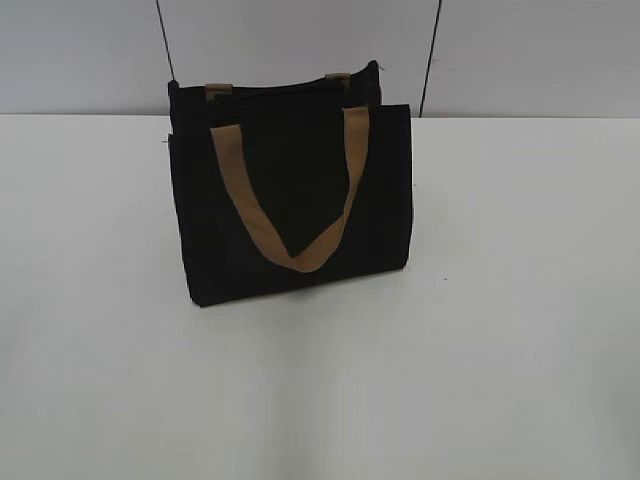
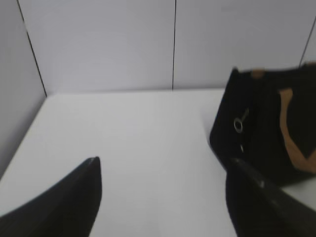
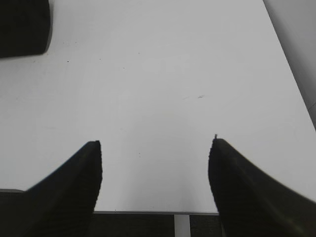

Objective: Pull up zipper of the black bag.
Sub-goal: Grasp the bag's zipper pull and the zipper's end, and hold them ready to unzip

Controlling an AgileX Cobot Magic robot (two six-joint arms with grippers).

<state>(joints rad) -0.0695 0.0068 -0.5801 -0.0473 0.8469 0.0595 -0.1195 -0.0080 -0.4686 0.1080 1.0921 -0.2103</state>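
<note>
The black bag [image 1: 290, 190] stands upright on the white table [image 1: 480, 330], left of middle, with a tan strap handle [image 1: 290, 215] hanging down its front. In the left wrist view the black bag [image 2: 256, 133] is at the right, and the silver ring pull of the zipper [image 2: 240, 121] hangs on its end face. My left gripper [image 2: 163, 165] is open and empty, left of the bag. My right gripper [image 3: 155, 145] is open and empty over bare table; a corner of the bag [image 3: 24, 24] shows at top left. Neither gripper shows in the exterior view.
Grey wall panels [image 1: 300, 40] stand right behind the bag. The table's near edge [image 3: 158, 213] shows under the right gripper and its right edge [image 3: 291, 74] runs along the right of that view.
</note>
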